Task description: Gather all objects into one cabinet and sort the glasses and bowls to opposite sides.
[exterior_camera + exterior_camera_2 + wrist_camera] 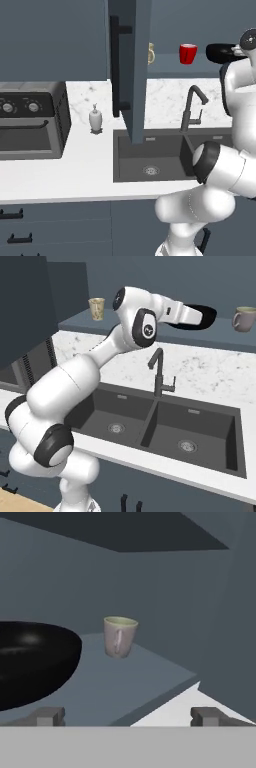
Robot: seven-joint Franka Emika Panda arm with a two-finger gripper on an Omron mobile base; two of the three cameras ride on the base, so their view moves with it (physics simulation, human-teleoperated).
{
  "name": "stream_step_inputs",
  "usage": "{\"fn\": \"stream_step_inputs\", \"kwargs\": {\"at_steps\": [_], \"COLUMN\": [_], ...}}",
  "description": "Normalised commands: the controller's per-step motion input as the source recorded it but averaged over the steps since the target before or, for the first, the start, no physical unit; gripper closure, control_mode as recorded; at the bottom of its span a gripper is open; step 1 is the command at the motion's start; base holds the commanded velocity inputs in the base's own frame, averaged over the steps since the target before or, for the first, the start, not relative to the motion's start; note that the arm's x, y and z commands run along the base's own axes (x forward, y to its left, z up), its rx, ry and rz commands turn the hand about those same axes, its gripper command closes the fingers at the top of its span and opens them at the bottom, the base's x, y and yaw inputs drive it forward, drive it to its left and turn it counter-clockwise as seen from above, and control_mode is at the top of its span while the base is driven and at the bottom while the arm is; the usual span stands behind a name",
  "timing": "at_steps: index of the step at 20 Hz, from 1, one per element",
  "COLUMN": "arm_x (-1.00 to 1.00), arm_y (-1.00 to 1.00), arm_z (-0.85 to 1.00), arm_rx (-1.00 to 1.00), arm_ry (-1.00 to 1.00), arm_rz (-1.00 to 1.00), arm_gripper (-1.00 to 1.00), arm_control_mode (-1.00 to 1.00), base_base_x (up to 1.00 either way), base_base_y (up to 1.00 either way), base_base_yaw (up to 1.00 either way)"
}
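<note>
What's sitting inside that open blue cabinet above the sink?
On its shelf: a red cup, a black bowl, and a beige mug. The door partly hides another small vessel.

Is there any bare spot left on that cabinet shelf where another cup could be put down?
Yes. In the hand view, the shelf lies bare between the black bowl and the beige-grey mug, and forward to the shelf's edge. It is crowded where the bowl sits, with the gripper open near it.

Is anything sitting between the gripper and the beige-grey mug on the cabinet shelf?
Nothing visible. In the hand view the shelf lies bare between the open gripper and the mug; the black bowl sits off to one side.
</note>
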Motion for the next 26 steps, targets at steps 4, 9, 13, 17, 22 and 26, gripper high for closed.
{"fn": "stream_step_inputs", "kwargs": {"at_steps": [4, 9, 13, 17, 22, 26], "arm_x": [0.0, 0.0, 0.0, 0.35, 0.52, 0.02], "arm_y": [-0.17, -0.71, -0.52, -0.11, -0.2, 0.0], "arm_z": [0.0, -0.05, 0.03, 0.17, 0.2, 0.0], "arm_rx": [0.0, 0.02, 0.11, 0.09, 0.16, 0.0], "arm_ry": [-0.1, 0.0, 0.03, 0.12, 0.14, 0.03], "arm_rz": [-0.03, -0.16, -0.07, 0.03, 0.17, 0.01], "arm_gripper": [-1.0, -1.0, -1.0, -1.0, -1.0, -1.0], "arm_control_mode": [-1.0, -1.0, -1.0, -1.0, -1.0, -1.0], "base_base_x": [0.0, 0.0, 0.0, 0.0, 0.0, 0.0], "base_base_y": [0.0, 0.0, 0.0, 0.0, 0.0, 0.0], "base_base_yaw": [0.0, 0.0, 0.0, 0.0, 0.0, 0.0]}}
